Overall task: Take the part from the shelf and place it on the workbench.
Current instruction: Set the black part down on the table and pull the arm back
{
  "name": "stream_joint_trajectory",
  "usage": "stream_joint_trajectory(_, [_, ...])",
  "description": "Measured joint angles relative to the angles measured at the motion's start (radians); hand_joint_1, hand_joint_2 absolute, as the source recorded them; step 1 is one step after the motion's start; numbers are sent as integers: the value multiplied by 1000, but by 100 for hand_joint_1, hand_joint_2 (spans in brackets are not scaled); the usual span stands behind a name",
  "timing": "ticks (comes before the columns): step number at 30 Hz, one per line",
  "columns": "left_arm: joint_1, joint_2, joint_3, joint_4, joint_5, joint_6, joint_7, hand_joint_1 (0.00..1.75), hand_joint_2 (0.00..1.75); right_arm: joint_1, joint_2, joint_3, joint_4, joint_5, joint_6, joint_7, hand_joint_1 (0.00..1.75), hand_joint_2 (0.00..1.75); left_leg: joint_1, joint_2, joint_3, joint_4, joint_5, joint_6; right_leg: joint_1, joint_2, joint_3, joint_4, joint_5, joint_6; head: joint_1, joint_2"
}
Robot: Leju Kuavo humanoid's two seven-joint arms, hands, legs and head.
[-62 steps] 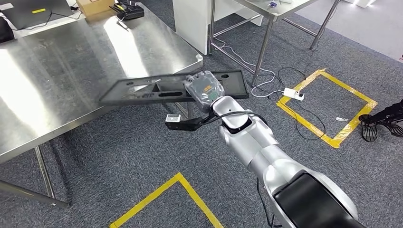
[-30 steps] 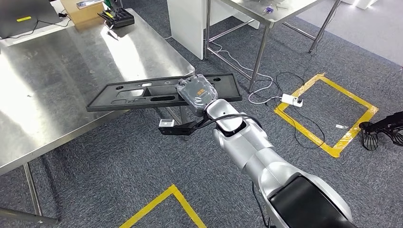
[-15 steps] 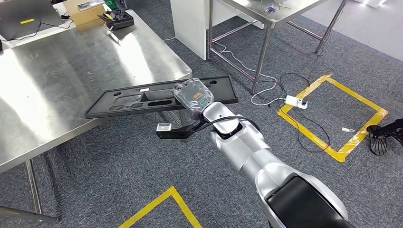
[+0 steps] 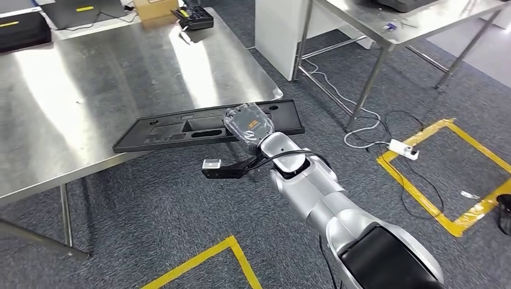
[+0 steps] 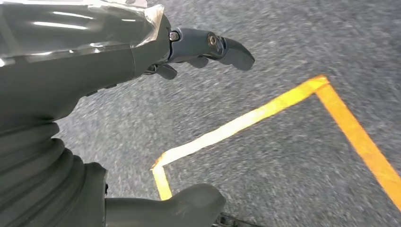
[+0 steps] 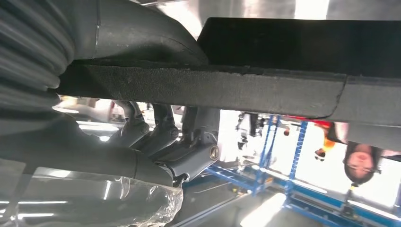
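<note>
The part (image 4: 181,129) is a long, flat black panel with cut-outs. My right hand (image 4: 248,125), wrapped in clear plastic, grips it near its right end and holds it about level. Its left end hangs over the near edge of the steel workbench (image 4: 90,78); the right end juts out past the bench corner over the carpet. In the right wrist view the thumb lies on one face of the part (image 6: 283,90) and the fingers (image 6: 189,151) curl against the other. My left hand (image 5: 85,71) hangs over the carpet with fingers apart, holding nothing.
On the workbench's far end sits a black tool case (image 4: 194,17), with a cardboard box and a laptop (image 4: 84,11) behind it. A second steel table (image 4: 385,24) and a white cabinet (image 4: 277,30) stand beyond. A power strip (image 4: 404,149) and cables lie by yellow floor tape (image 4: 458,174).
The whole picture has shifted, so the camera has moved and the workbench now takes up more of the view. The right hand still grips the part at the bench's edge.
</note>
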Motion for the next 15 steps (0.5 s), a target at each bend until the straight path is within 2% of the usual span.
stream_joint_trajectory(1, [0, -1, 0, 0, 0, 0, 1, 0, 175, -1, 0, 0, 0, 0, 0, 0, 150, 175, 0, -11, 0, 1, -1, -1, 0, 14, 34, -78, 32, 5, 1, 0])
stream_joint_trajectory(3, [0, -2, 0, 0, 0, 1, 4, 0, 175, -3, 0, 0, 0, 0, 0, -2, 150, 175, -2, -31, -3, 5, -4, -8, 0, 36, 88, -190, 76, 3, 1, 0])
stream_joint_trajectory(4, [1, -3, 0, 0, 0, 2, 4, 0, 175, -4, 1, 0, 0, 0, 0, -2, 150, 175, -2, -38, -5, 6, -5, -13, 0, 40, 98, -211, 83, -2, 1, 0])
stream_joint_trajectory(6, [4, -4, 0, 0, 0, 3, 6, 0, 175, -4, 5, 0, 0, 0, 0, -3, 150, 175, 0, -49, -7, 4, -6, -24, -3, 26, 102, -215, 87, -14, 2, 0])
stream_joint_trajectory(7, [5, -4, 0, 0, 0, 4, 7, 0, 175, -5, 9, 0, -1, 1, 0, -3, 150, 175, 1, -41, -10, 8, -10, -30, -6, 19, 106, -220, 89, -21, 1, 0])
stream_joint_trajectory(9, [5, -3, 0, 0, 0, 5, 8, 0, 175, -7, 14, 0, -2, 1, 1, -4, 150, 175, 2, -4, -34, 62, -45, -42, -15, 5, 113, -230, 92, -35, -5, 0])
stream_joint_trajectory(10, [4, -4, 0, 0, 0, 5, 8, 0, 175, -8, 16, 0, -2, 1, 1, -4, 150, 175, 4, 20, -60, 118, -75, -47, -14, -2, 116, -232, 92, -40, -9, 0])
stream_joint_trajectory(12, [2, -4, 0, 0, 0, 5, 8, 0, 175, -8, 17, 0, -2, 1, 3, -4, 150, 175, 11, 41, -127, 246, -127, -58, -13, -20, 118, -232, 89, -45, -12, 0])
stream_joint_trajectory(13, [2, -4, 0, 0, 0, 5, 9, 0, 175, -6, 17, 0, -2, 1, 4, -4, 150, 175, 15, 46, -147, 279, -132, -63, -13, -30, 118, -232, 87, -46, -12, 0])
stream_joint_trajectory(14, [3, -3, 0, 0, -1, 5, 9, 0, 175, -4, 17, 0, -2, 1, 4, -4, 150, 175, 18, 51, -148, 273, -117, -67, -13, -39, 119, -232, 85, -45, -13, 0])
stream_joint_trajectory(15, [3, -1, 1, 0, -1, 5, 10, 0, 175, -4, 17, 0, -2, 1, 4, -5, 150, 175, 21, 58, -127, 227, -86, -69, -14, -46, 121, -231, 83, -43, -12, 0])
